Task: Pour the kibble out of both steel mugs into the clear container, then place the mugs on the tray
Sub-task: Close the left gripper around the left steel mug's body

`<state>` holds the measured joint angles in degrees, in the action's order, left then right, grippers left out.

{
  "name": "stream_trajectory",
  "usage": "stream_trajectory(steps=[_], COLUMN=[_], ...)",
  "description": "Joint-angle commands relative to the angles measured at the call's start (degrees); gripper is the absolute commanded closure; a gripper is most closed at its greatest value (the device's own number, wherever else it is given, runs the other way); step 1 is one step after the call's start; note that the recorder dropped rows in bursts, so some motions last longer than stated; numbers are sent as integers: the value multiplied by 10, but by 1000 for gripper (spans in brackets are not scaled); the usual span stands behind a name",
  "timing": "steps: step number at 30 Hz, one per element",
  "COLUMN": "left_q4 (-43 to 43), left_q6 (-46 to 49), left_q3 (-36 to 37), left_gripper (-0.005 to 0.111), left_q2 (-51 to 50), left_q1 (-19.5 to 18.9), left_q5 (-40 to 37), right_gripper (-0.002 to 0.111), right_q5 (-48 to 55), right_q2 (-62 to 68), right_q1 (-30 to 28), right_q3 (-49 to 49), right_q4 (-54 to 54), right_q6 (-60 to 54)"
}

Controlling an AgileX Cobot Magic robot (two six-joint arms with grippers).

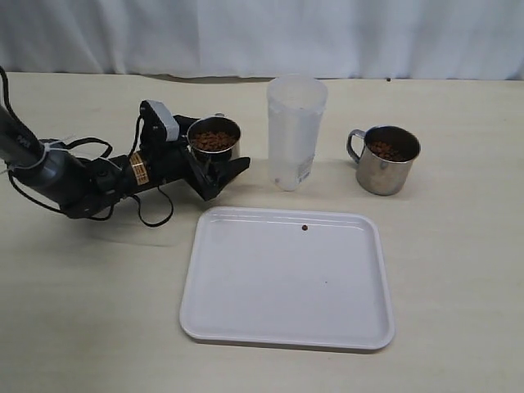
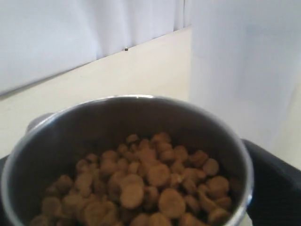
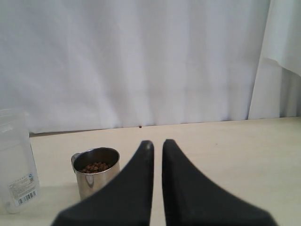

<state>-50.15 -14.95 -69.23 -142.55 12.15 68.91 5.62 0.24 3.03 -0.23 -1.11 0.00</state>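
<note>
One steel mug (image 1: 214, 141), full of brown kibble (image 2: 150, 183), stands upright left of the clear container (image 1: 295, 131). My left gripper (image 1: 223, 149) is open with its jaws either side of this mug; one dark finger (image 2: 275, 188) shows beside the mug's wall. The second steel mug (image 1: 385, 164) stands right of the container with kibble (image 1: 385, 150) inside and nothing touching it. The white tray (image 1: 286, 327) lies in front, with a single pellet (image 1: 304, 228) near its far rim. My right gripper (image 3: 157, 143) is shut and empty, off the exterior view, with that mug (image 3: 96, 176) ahead of it.
A white curtain (image 1: 262, 33) closes off the far side of the table. The left arm (image 1: 74, 176) and its looping black cables (image 1: 147, 209) lie low over the table at the left.
</note>
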Motion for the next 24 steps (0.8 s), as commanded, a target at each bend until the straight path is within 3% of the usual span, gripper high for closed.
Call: stream_trajectory(steps=[1,7,13,24], left_q4=[16,19,19,44], left_q6=[-1,-1,-1,-1], left_q3=[-8,-8,-8,-8], left_gripper=[30,30,30,30], left_q2=[2,-1,-25,-32], left_q1=[9,9,9,9], left_q5=[-1,-40,8,11], right_gripper=[103,103,103,103], right_q5=[2,2,2,2], right_q2=[-2,-2,-2,-2], right_q1=[-4,-4,-4,-4], right_q3=[2,2,2,2], right_q4=[2,2,2,2], right_q6=[0,0,0,0])
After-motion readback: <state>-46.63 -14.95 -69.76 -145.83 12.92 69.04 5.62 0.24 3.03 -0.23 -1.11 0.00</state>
